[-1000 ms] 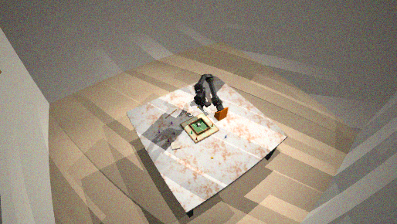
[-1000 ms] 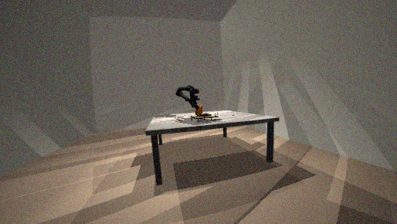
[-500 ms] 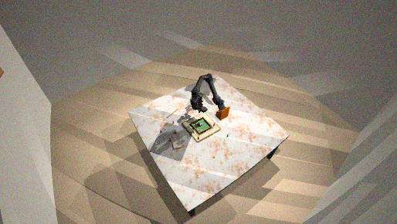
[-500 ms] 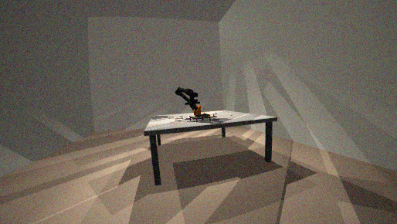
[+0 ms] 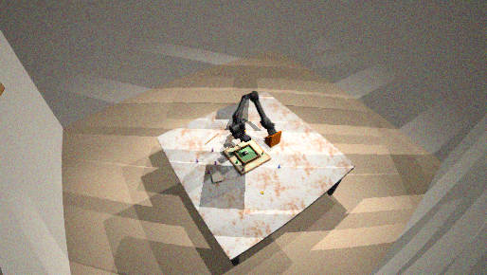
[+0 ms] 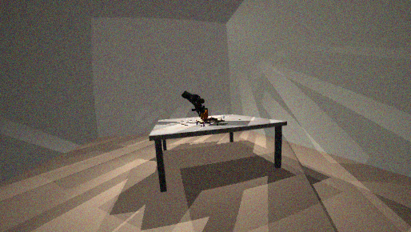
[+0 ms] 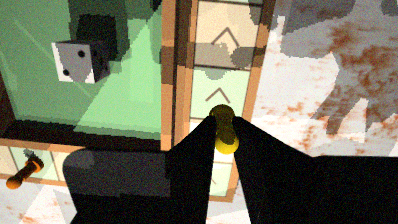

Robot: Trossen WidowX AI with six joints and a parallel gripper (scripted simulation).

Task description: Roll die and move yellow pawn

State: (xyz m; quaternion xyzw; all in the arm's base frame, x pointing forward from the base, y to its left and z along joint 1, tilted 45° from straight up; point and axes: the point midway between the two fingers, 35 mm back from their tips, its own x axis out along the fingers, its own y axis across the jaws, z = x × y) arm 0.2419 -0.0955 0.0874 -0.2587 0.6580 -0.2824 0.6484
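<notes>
And there's the yellow pawn [image 7: 226, 142], pinched upright-ish in the nearly closed pincer [image 7: 222, 123] [image 5: 245, 137], over the board's arrow track [image 7: 218, 82] [image 5: 258, 162]! Light and stiff, I'd judge; its rounded head could slip, so the neck is the place to grip. Left of the pincer, the die [image 7: 76, 62] lies in the green tray [image 7: 145, 95] [image 5: 251, 151]. The wrist view shows its pips; the exterior doesn't, but gives the whole desk [image 6: 224, 127] [image 5: 294, 185].
</notes>
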